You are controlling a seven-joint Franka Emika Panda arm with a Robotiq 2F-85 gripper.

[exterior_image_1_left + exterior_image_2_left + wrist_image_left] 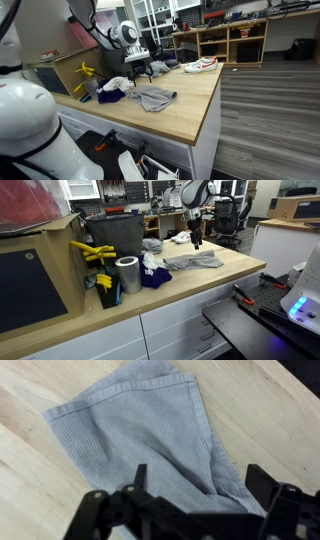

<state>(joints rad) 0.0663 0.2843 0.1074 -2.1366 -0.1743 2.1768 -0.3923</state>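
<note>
The jaws of the gripper (198, 472) stand wide apart with nothing between them. One dark finger (139, 476) and its partner at the far side frame the view, and neither touches anything. Directly under the gap lies a grey ribbed cloth (140, 420), rumpled and partly folded, one narrow end running beneath the jaws and the broader hemmed end spreading away ahead of them. In both exterior views the gripper (141, 70) (196, 240) hangs just above the cloth (155, 97) (195, 262), fingers pointing down and apart from the fabric.

The cloth rests flat on a pale wooden table (40, 490), with bare wood showing on most sides of it.

Farther out from the jaws, in an exterior view, a dark blue cloth (155, 277) and a white one are bunched just beside the grey one. Beyond them stands a silver cylinder (128, 275), with yellow tools (90, 252) and a dark bin (115, 232) behind it. Well away on the other side of the jaws, in an exterior view, a white shoe (200, 65) lies on the table's (190, 112) far end.
</note>
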